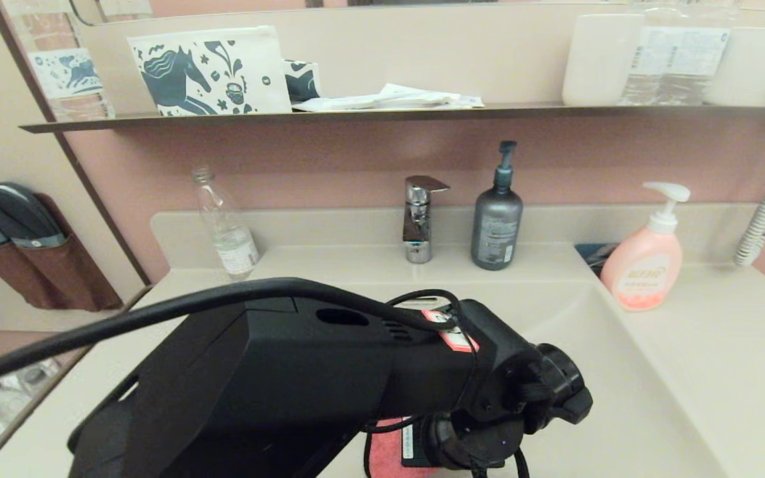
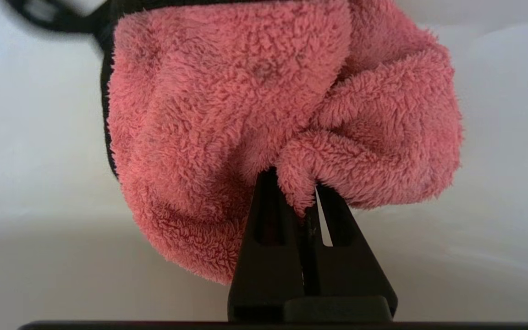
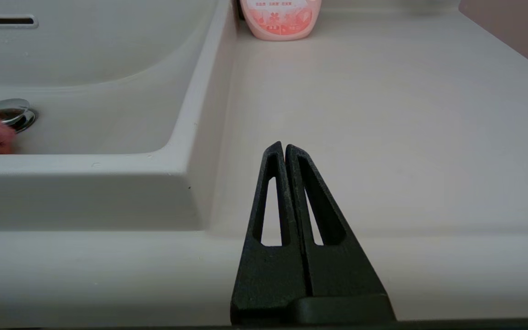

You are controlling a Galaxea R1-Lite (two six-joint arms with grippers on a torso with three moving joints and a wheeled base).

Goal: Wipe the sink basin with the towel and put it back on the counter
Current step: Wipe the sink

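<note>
While most of the sink [image 1: 621, 372] is hidden by the left arm, the towel [image 2: 282, 114] is gripped by the left pincer [image 2: 307, 201] beside the drain plug [image 3: 12, 112]; the right pincer [image 3: 284, 151] is held closed over the desk [image 3: 383, 114].

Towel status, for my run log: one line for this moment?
left gripper: shut on towel | in sink basin | right gripper: shut, above counter

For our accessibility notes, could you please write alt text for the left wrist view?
The left claw is shut on a bunched coral-pink towel, which hangs in front of the pale beige sink basin.
</note>
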